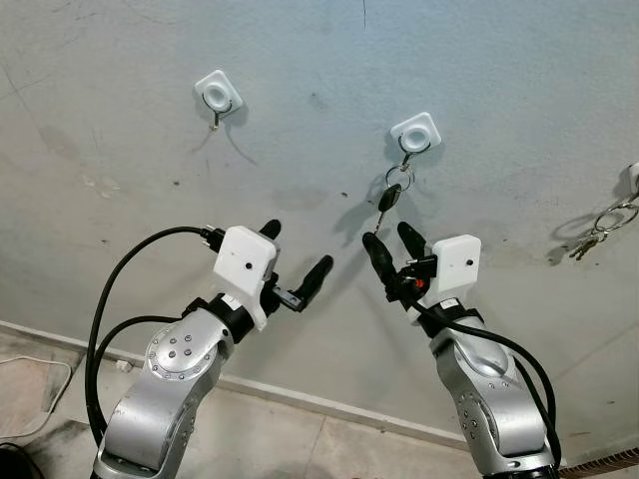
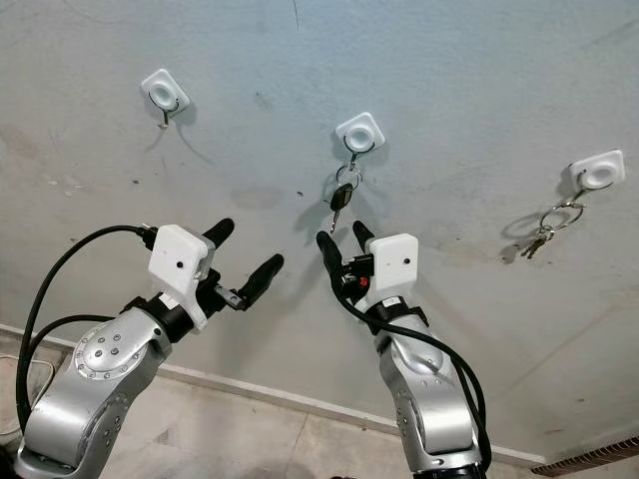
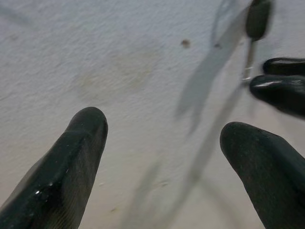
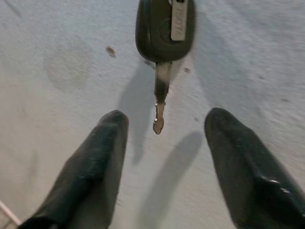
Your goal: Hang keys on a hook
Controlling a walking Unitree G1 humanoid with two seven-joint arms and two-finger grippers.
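Note:
A black-headed car key (image 1: 389,198) hangs by its ring from the middle white wall hook (image 1: 416,132). My right gripper (image 1: 392,242) is raised just below it, open, with the key's blade tip (image 4: 158,125) hanging between the two fingers and touching neither. The black key head (image 4: 164,28) is above the fingertips. My left gripper (image 1: 297,251) is also raised toward the wall, lower and to the left of the key, open and holding nothing. In the left wrist view the key (image 3: 257,19) and the right gripper's fingers (image 3: 281,88) appear off to one side.
A second white hook (image 1: 217,95) is on the grey wall at upper left with nothing on it. A third hook (image 2: 599,172) at the right holds a ring with a bunch of keys (image 2: 547,232). A skirting line and tiled floor (image 1: 290,439) run below.

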